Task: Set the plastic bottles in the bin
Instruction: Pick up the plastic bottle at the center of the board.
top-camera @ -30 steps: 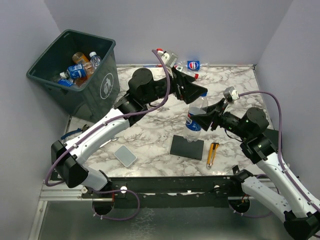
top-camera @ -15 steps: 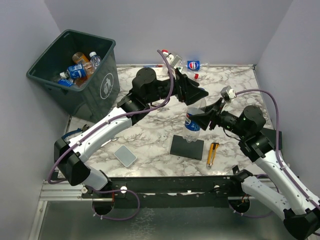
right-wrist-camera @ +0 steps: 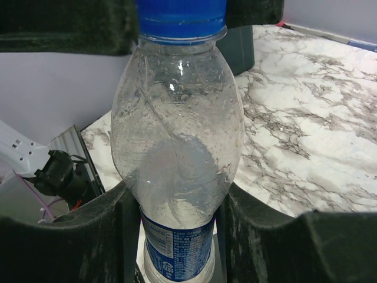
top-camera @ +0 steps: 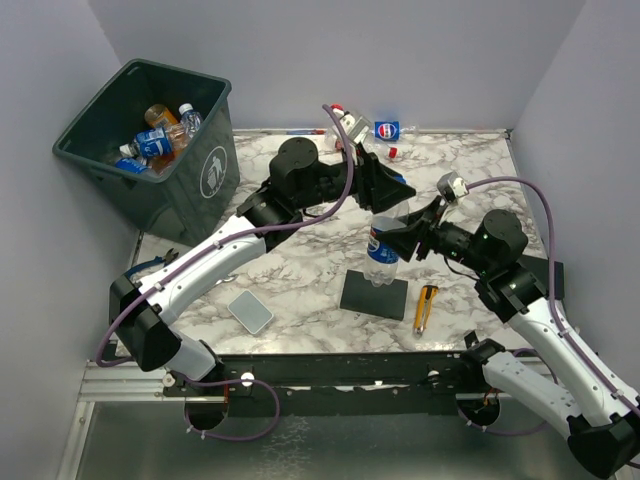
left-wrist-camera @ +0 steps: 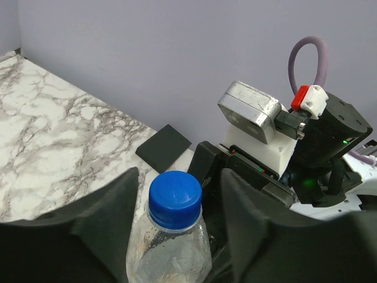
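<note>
We see one clear plastic bottle [right-wrist-camera: 177, 118] upright near the middle of the counter [top-camera: 300, 250], over the far edge of a black pad [top-camera: 375, 297]. Its base is cut off in the right wrist view, but the bottle is held well above the pad. The right hand [right-wrist-camera: 177, 200] pinches the bottle low on its body, a finger pressed against each side at the blue label. The left hand [left-wrist-camera: 177, 177] reaches over the top, its fingers [left-wrist-camera: 112, 206] spread to either side of the blue cap [left-wrist-camera: 175, 197]; its own view shows a thin gap on both sides. From above, that hand hides part of the cap.

The bin [top-camera: 205, 150] stands at the far left with several bottles [top-camera: 155, 140] inside. More bottles [top-camera: 385, 128] lie at the back edge, partly hidden behind a cable.
</note>
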